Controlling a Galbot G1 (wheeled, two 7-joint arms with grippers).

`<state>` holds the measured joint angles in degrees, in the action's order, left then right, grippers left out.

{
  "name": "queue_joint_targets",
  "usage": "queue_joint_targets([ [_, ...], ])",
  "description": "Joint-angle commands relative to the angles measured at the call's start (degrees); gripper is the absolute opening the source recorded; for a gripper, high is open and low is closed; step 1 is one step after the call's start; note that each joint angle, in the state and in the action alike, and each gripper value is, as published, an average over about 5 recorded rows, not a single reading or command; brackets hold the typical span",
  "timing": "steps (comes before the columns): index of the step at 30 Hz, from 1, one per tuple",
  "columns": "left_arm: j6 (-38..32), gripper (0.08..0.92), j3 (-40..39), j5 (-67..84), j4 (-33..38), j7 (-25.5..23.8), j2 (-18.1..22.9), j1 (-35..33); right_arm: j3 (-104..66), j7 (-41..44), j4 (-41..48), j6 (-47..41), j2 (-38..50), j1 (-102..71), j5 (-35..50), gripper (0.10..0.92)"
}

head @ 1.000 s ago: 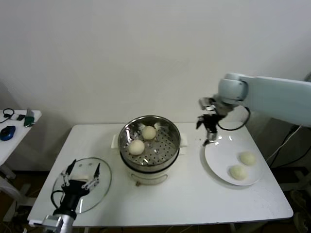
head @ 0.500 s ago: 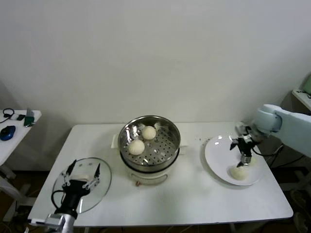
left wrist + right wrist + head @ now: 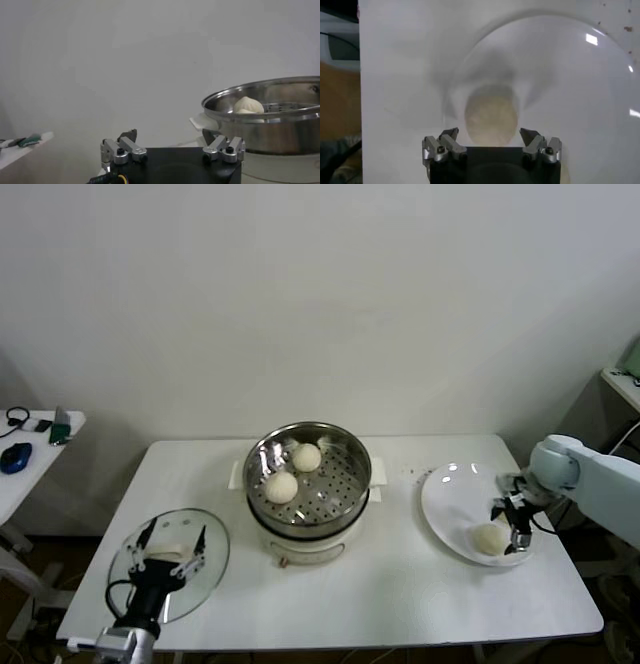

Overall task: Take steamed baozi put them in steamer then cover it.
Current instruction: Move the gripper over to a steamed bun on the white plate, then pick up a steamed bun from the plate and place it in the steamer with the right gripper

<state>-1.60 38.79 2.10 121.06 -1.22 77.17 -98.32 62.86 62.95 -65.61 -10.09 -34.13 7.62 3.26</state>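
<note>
From my head camera, my right gripper (image 3: 512,527) hangs spread over the plate (image 3: 450,494), a baozi (image 3: 488,538) just at its 8 o'clock; two buns (image 3: 281,486) sit in the steamer (image 3: 308,484). Left gripper (image 3: 168,556) waits unclenched above the cover (image 3: 210,559). Right wrist: that baozi (image 3: 490,118) lies between my parted fingers (image 3: 449,139).

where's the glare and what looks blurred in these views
Right wrist view: bright glints on the white plate, and the baozi before the open right claw looks soft and smeared. Head view: small highlights on the plate's far rim and the steamer. Left wrist view: left claw sharp, wall plain.
</note>
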Motion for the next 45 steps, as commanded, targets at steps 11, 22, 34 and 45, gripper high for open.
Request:
queue_joint_targets([
  [11, 0.09, 0.823, -0.05, -0.71, -0.14, 0.08, 0.04, 0.11, -3.65, 1.04, 5.15, 0.94, -4.06, -4.31, -1.22, 0.823],
  [22, 0.17, 0.823, -0.21, -0.72, 0.05, 0.1, -0.03, 0.17, -2.57, 1.58, 5.74, 1.19, -4.32, -2.45, -0.25, 0.711],
  [34, 0.0, 0.823, -0.36, -0.74, 0.23, 0.06, -0.03, -0.28, 4.59, 1.99, 1.76, 4.21, -3.29, 8.18, 2.5, 0.67],
  [45, 0.01, 0.823, -1.16, -1.03, 1.03, 0.04, -0.14, -0.6, 20.48, 6.78, -6.26, 24.02, -13.84, 36.74, -1.97, 0.673],
])
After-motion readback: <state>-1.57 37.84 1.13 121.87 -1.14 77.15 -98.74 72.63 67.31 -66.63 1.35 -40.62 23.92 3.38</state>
